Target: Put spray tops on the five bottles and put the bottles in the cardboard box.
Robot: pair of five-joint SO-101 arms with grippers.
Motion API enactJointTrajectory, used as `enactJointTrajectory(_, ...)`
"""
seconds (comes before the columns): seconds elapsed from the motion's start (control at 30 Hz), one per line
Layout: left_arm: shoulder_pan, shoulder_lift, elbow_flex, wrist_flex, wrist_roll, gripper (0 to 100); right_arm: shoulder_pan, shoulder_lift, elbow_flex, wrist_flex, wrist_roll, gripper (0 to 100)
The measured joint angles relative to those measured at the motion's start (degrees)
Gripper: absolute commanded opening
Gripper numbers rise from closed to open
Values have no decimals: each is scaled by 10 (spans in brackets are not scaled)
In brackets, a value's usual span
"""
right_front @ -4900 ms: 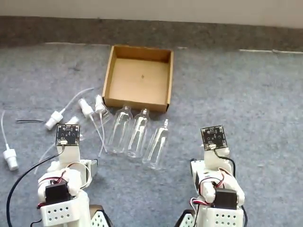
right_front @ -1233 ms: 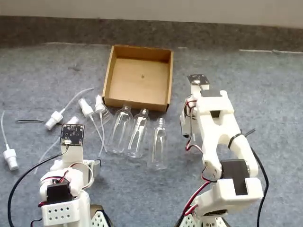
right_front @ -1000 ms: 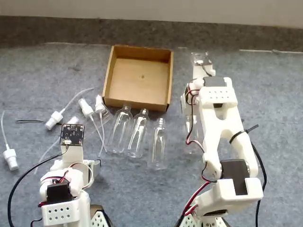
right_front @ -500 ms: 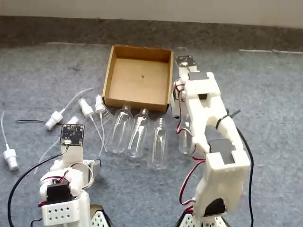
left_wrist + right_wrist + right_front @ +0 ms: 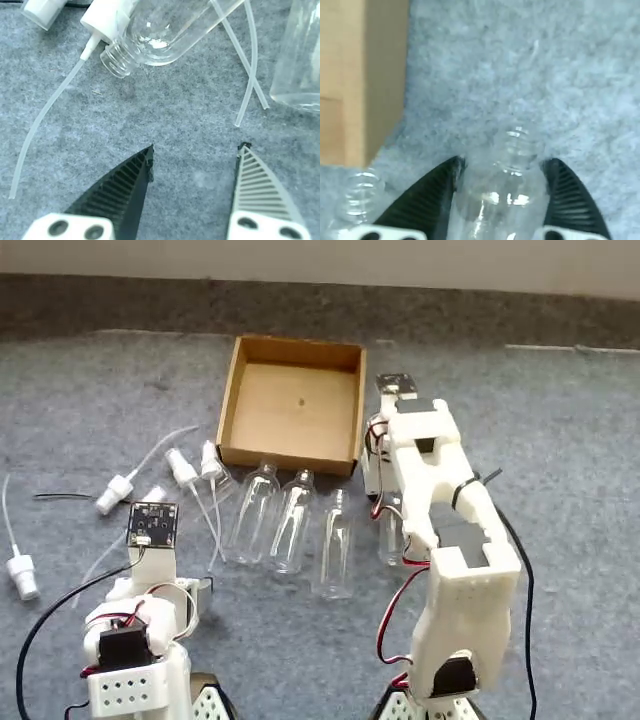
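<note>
The right arm (image 5: pixel 440 490) has swung out beside the near corner of the cardboard box (image 5: pixel 290 457), its jaws clasping a clear bottle (image 5: pixel 507 200) lengthwise, neck pointing past the tips.

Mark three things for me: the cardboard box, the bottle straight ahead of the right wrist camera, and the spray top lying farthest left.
cardboard box (image 5: pixel 297 405): high view, bare floor inside the walls.
bottle (image 5: pixel 512 172): right wrist view, shoulder just below the threaded neck.
spray top (image 5: pixel 22 576): high view, white head.
</note>
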State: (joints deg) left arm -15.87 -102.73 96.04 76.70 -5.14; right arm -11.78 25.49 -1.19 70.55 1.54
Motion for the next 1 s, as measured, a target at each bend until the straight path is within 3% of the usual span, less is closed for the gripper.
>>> enactJointTrajectory(0.13, 0, 0, 0, 0, 0, 246, 0, 1, -29, 0, 0, 5)
enactJointTrajectory(0.23, 0, 1, 0, -11, -18, 248, 18, 1, -65, 2, 3, 7)
enactJointTrajectory(0.43, -34, 1, -19, -49, -194, 247, 49, 1, -153, 105, 85, 7)
enactJointTrajectory(0.63, -91, 35, -191, -36, -215, 245, 63, 1, -256, 178, 100, 5)
enactJointTrajectory(0.83, -113, 272, -422, 19, -217, 248, 61, 1, -309, 217, 94, 5)
enactJointTrajectory(1.0, -206, 548, -623, 26, -217, 249, 62, 1, -319, 217, 94, 5)
